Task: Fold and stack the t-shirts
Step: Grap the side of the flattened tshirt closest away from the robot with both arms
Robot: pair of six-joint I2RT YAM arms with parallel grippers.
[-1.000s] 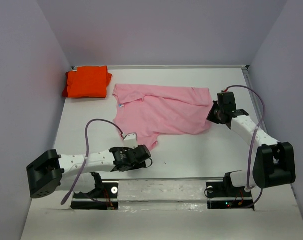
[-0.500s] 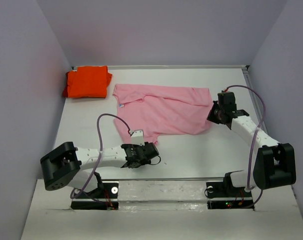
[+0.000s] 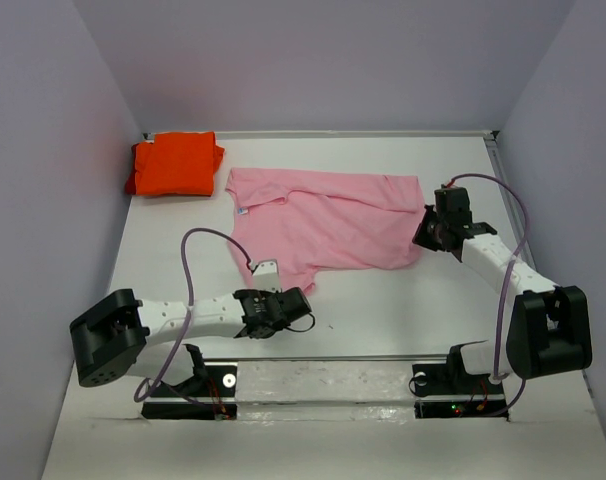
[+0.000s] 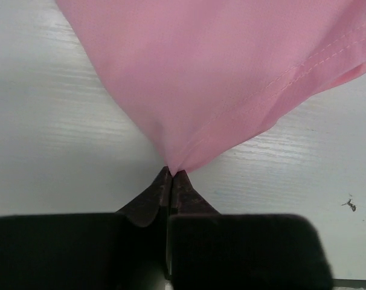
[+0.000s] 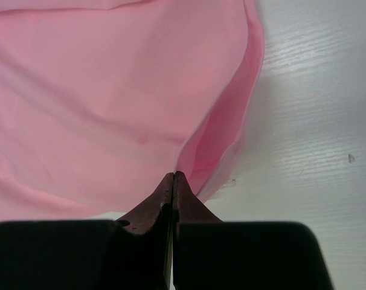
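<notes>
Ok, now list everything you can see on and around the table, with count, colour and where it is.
pink t-shirt: one, light pink, lying partly folded across the middle of the table
orange t-shirt: one, bright orange, folded in the far left corner
table: one, white, under both shirts
enclosure walls: pale lilac-grey, on the left, far and right sides
cables: two, purple, one looping over each arm
left gripper: one, black, shut on the pink shirt's near corner
right gripper: one, black, shut at the pink shirt's right edge
</notes>
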